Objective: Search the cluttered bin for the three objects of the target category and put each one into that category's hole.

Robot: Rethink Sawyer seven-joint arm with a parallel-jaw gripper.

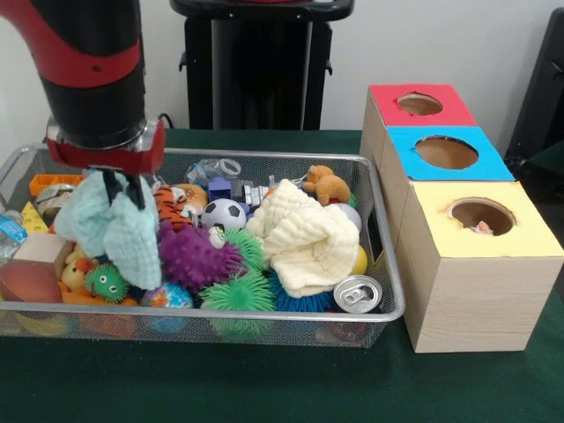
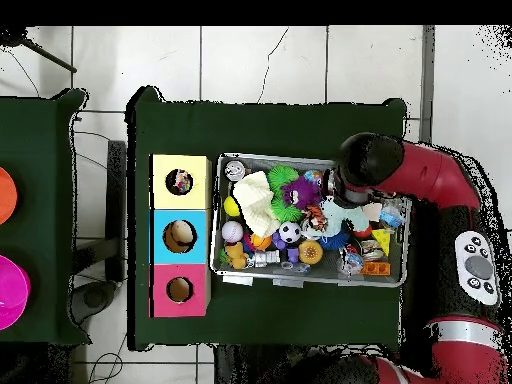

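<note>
Here, over the wire-mesh bin [image 1: 388, 304], the gripper [image 1: 119, 196] has its jaws pinched on a mint cloth [image 1: 110, 225] hanging above the toys at the bin's end farthest from the boxes. A cream cloth [image 1: 304, 238] lies inside the bin. Beside the bin on the green worktop [image 1: 264, 388], the yellow-topped box's hole [image 1: 482, 214] shows a scrap of patchwork fabric [image 1: 482, 227] inside.

Front close, overhead high; both show bin [image 1: 388, 291] [image 2: 308, 281].
</note>
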